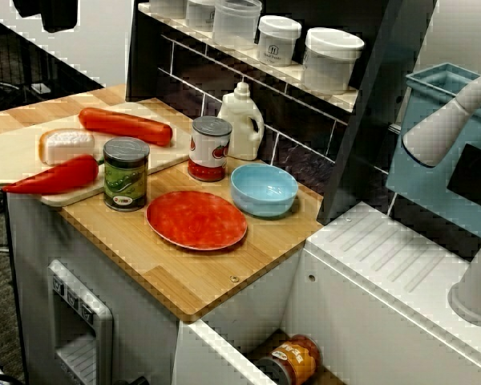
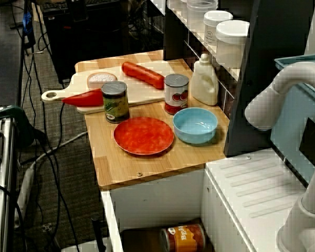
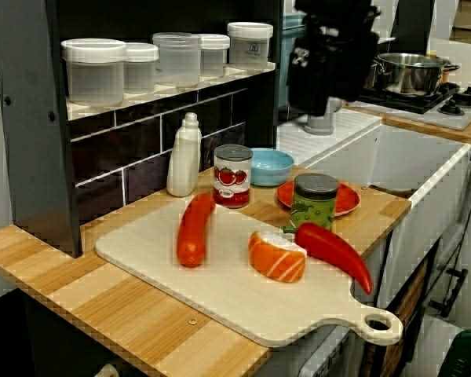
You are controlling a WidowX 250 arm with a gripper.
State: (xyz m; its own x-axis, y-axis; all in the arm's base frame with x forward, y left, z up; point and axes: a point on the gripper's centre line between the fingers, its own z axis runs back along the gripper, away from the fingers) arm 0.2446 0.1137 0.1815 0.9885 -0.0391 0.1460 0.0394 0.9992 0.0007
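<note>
Wooden counter [image 1: 192,277] of a toy kitchen, backed by dark tile and a shelf of lidded clear jars [image 1: 330,58], carries nearly everything on show. The view along the counter catches the gripper [image 3: 314,94]. It is a black, blurred mass hanging high at the cutting-board end, away from the sink. I cannot tell whether its jaws are spread or closed.

Of the loose things, the nearest below it is the salmon slice, well apart from the gripper. The blue bowl is upright and empty. Just beside the bowl lies the red plate [image 3: 345,200], flat and bare. A green-labelled can [image 3: 315,201] stands between the plate and the pale cutting board [image 3: 220,302]. A tomato can [image 3: 232,175] stands near the bowl, next to a white bottle [image 3: 183,155] against the tile.

On the board lie a long orange-red sausage [image 3: 192,229], the salmon slice [image 3: 276,257] and a red pepper [image 3: 334,251] with its stem end close by the green-labelled can. Beyond the sink, a steel pot [image 3: 408,72] sits on the stove. In the view from farther back, an orange-labelled can [image 2: 185,237] lies on its side in the open compartment under the counter.
</note>
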